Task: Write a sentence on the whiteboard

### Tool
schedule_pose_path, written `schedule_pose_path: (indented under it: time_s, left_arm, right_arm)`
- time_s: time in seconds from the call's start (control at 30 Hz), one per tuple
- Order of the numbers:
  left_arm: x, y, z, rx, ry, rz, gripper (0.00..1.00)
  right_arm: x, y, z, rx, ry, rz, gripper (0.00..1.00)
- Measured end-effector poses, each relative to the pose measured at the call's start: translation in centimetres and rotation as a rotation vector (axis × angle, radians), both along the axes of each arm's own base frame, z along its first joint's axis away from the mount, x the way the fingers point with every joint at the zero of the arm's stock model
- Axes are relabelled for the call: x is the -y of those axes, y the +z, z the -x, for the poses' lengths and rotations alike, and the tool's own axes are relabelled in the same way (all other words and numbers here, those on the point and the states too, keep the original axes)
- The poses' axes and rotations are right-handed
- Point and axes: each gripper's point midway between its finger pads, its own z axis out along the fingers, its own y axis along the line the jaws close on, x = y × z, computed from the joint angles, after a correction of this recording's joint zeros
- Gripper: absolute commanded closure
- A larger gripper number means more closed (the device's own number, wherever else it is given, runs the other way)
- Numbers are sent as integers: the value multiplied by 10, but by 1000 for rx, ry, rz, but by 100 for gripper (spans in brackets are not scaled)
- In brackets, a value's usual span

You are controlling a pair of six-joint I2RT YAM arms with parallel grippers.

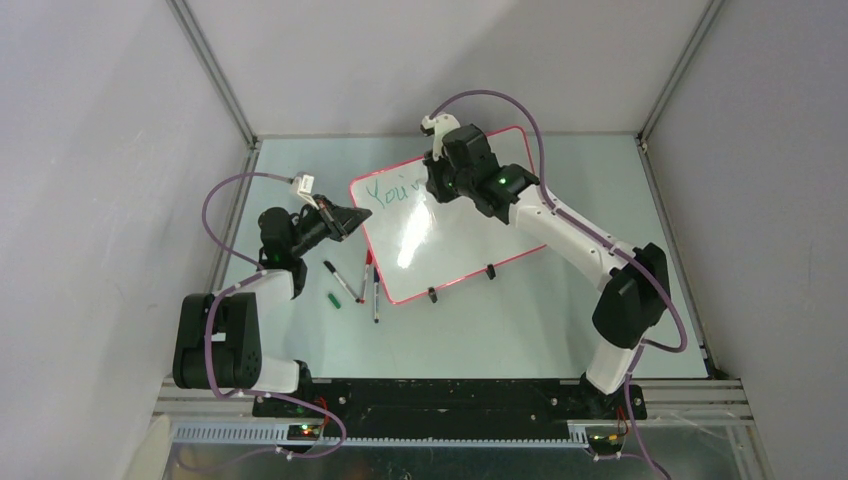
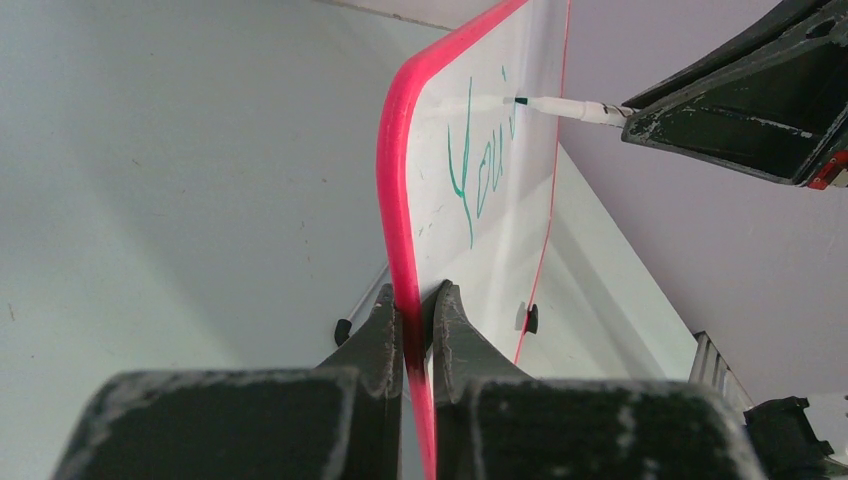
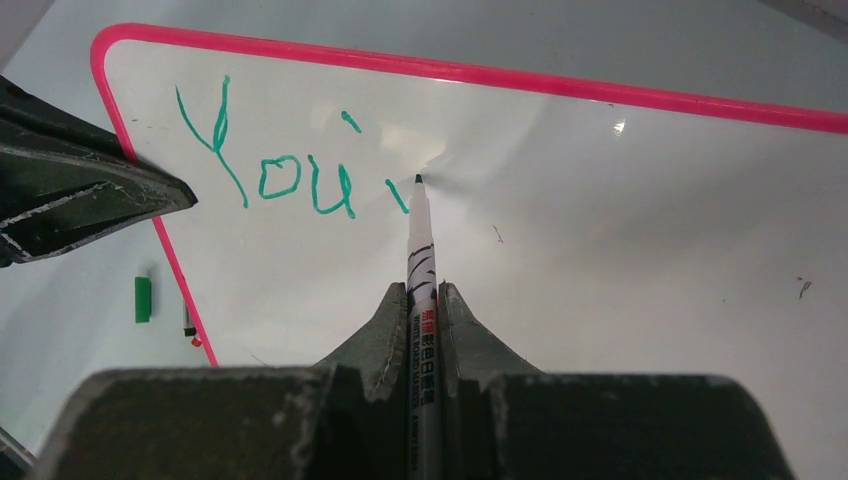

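- Right wrist view, closest in: the right gripper [image 3: 424,292] is pinched tight on the marker [image 3: 421,245], and the barrel runs straight out from between the jaws, tip forward.
- That tip meets its own reflection on the whiteboard [image 3: 620,260], so I call it touching, just to the right of the last green stroke.
- So far the sentence [image 3: 290,175] reads "You", an apostrophe and 1 short tick. It sits in the board's corner, near the short edge.
- Here is the relation that matters: the marker's long axis crosses the writing line almost square. Much of the blank board lies to the right of the tip, away from the finished letters, and my read is that the next stroke heads that way.
- Further out, left wrist view: the left gripper [image 2: 415,300] is clamped on the red-pink rim of that short edge and grips nothing else. It looks like it is there to steady the board.
- From the top view, the right arm is the one over the writing spot, while the left only reaches the board's side.
- Farthest from the pen: 2 clip feet [image 1: 432,293] stand on the board's near long edge. Loose pens [image 1: 342,282] and a green cap [image 1: 334,300] lie on the table [image 1: 560,330], just beside the near-left corner.
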Motion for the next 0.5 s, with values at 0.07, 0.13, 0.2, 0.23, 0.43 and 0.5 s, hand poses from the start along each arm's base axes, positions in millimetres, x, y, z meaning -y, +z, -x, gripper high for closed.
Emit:
schedule_pose_path:
  time_s: [0.07, 0.13, 0.2, 0.23, 0.43, 0.5]
  left_arm:
    - [0, 0, 0, 0, 0, 0, 100]
    - [0, 0, 0, -1, 0, 0, 100]
    - [0, 0, 0, 0, 0, 0, 100]
    - [0, 0, 0, 0, 0, 0, 100]
    - [0, 0, 0, 0, 0, 0, 100]
    - [0, 0, 0, 1, -1, 0, 100]
  right_arm:
    - [0, 0, -1, -1, 0, 1, 100]
    - [-1, 0, -1, -3, 0, 2, 100]
    - [-1, 1, -1, -3, 0, 2, 100]
    - [-1, 1, -1, -3, 0, 2, 100]
    - [-1, 1, -1, -2, 0, 1, 100]
    - [1, 2, 0, 0, -1, -1, 100]
